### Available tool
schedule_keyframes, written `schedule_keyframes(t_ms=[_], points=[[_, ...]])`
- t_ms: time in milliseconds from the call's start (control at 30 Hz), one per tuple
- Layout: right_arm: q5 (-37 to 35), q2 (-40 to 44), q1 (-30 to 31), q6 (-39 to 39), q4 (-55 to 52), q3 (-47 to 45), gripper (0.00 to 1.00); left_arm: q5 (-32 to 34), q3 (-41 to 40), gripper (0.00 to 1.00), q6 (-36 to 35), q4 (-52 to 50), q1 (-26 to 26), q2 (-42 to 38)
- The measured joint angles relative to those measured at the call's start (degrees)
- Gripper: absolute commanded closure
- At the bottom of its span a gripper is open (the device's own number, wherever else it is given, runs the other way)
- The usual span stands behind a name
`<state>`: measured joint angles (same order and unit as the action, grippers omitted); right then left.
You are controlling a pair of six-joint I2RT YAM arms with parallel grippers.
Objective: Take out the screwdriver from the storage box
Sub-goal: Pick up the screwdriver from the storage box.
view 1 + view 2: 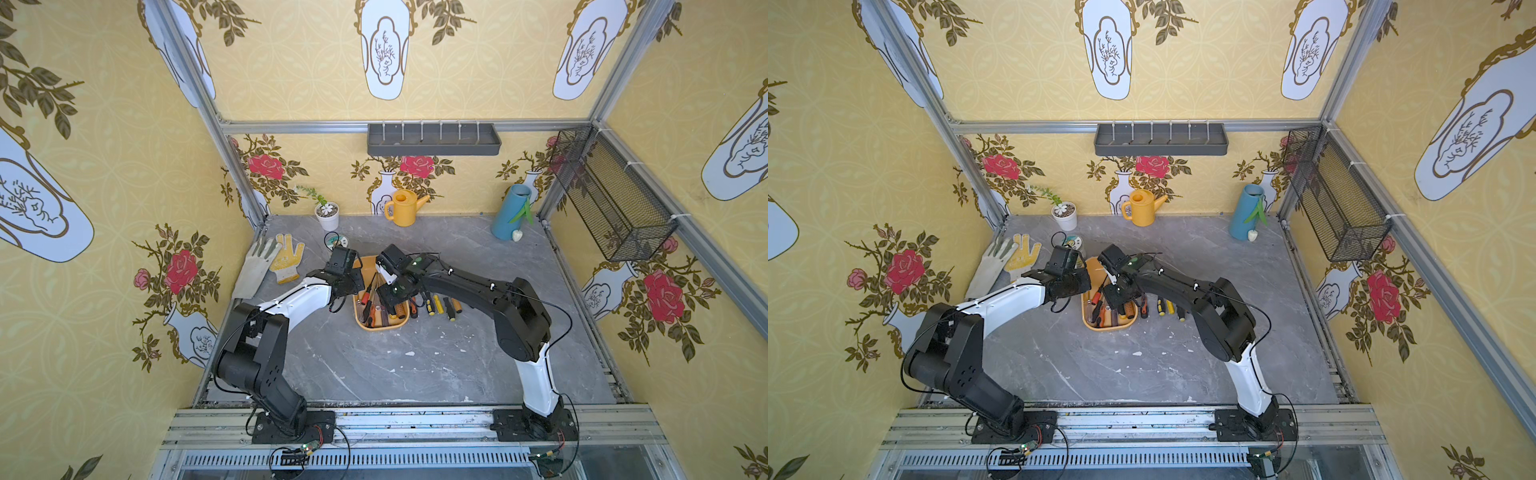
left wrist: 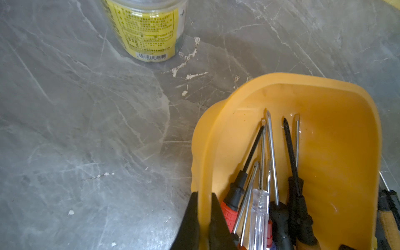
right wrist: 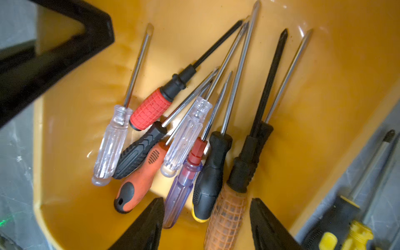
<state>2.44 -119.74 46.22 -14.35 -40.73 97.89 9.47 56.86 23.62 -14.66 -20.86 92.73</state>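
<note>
Worktop (image 1: 374, 365) centre is taken by the storage box (image 2: 292, 78), pinched by left jaws; the screwdriver (image 3: 227, 216) handle is framed by wide right jaws

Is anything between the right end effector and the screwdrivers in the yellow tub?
Nothing visible. The right end effector hangs open just over the screwdrivers in the storage box; the left end effector clamps the box's wall, aside.
</note>
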Motion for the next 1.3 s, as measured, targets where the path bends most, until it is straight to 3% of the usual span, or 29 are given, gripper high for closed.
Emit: schedule_keyframes(t_ms=[700,1200,1300], points=[[-5.11,-7.98,0.57,-3.65,-5.88,7.23,0.43,0.04,-0.5,1.0,0.92,-0.04,-0.07,-0.72],[-2.69,-4.2,0.24,-7.89,-4.46,2.19,0.71,0.81,-0.74,1.0,1.22,-0.02,-0.04,-0.83],[-2.45,-4.22,0.11,-8.15,-4.26,2.19,0.71,0.81,-0.74,1.0,1.2,-0.04,-0.02,-0.83]])
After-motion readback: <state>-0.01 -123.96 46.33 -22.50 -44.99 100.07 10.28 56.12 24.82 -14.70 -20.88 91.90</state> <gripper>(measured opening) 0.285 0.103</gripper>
